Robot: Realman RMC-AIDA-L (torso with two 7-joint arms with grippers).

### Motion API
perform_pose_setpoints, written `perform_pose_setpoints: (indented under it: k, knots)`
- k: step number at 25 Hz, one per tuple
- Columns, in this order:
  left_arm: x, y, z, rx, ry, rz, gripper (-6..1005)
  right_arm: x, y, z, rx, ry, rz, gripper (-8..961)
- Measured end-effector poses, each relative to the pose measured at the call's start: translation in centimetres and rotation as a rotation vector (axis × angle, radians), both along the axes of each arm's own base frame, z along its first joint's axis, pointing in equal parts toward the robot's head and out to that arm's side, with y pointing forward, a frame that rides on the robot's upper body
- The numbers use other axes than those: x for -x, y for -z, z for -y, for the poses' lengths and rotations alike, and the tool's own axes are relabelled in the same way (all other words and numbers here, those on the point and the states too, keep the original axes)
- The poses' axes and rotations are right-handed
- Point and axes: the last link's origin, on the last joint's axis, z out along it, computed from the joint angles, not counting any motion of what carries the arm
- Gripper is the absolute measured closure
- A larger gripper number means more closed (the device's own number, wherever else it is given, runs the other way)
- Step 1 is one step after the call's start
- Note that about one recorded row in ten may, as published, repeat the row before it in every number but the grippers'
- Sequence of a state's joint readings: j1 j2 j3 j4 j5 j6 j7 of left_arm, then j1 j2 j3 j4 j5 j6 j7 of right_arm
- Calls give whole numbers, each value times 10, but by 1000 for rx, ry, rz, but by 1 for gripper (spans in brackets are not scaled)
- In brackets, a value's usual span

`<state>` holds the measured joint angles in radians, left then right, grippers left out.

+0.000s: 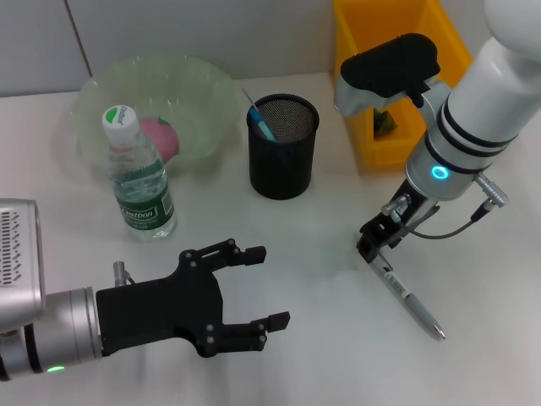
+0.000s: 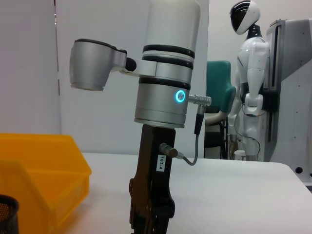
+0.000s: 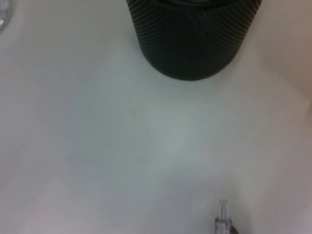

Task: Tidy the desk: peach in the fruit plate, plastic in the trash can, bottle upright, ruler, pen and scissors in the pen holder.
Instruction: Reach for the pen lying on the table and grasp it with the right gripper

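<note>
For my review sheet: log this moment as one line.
right gripper: part open around pen, tip on desk | left gripper: open, idle | bottle: upright | peach: in fruit plate

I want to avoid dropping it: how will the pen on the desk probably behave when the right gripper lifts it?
The pen looks thin, rigid and probably light. The right gripper sits at one end, so the free end may sag or swing. Its smooth round barrel could slip or roll on the desk.

Small white sticker (image 2: 162, 163) on right arm's black wrist link reads "103-4". Bottle (image 1: 139, 181) cap and green label carry print; the label reads "C'estbon".
</note>
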<state>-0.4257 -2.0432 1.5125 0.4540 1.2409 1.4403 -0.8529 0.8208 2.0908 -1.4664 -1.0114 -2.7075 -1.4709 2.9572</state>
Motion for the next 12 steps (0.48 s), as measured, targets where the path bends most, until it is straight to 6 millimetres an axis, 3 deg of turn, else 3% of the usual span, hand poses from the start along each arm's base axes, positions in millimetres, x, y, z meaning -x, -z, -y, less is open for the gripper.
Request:
perform_pose_setpoints:
  k: [12]
  knots:
    - [0,0,0,0,0,0,150,-5,5,-1,2,16,3,549]
